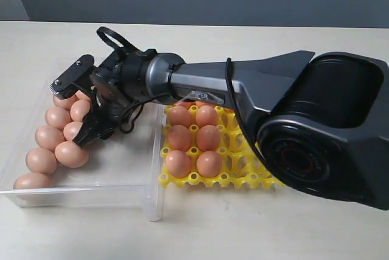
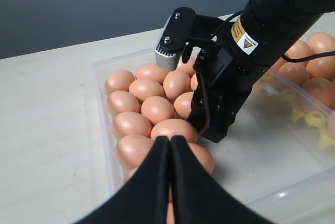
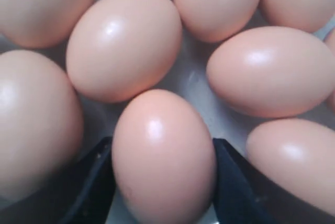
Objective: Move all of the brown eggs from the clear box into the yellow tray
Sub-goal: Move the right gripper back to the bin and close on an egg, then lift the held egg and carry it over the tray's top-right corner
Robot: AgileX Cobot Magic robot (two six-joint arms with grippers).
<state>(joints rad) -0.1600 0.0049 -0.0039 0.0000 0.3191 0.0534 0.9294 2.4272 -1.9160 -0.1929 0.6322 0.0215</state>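
Several brown eggs (image 1: 72,153) lie packed along one side of the clear box (image 1: 79,196). Several more sit in cups of the yellow tray (image 1: 243,178) beside it. My right gripper (image 3: 163,177) is down among the boxed eggs, open, with one dark finger close on each side of one brown egg (image 3: 163,150) that still rests on the box floor. Whether the fingers (image 3: 238,182) touch it I cannot tell. My left gripper (image 2: 170,143) hovers beyond one end of the box, shut and holding nothing. It does not show in the exterior view.
The right arm (image 1: 243,84) reaches across the yellow tray and the box wall. The box's half nearer the tray has a partly bare floor (image 1: 130,163). Box and tray sit side by side on a pale table (image 1: 243,229).
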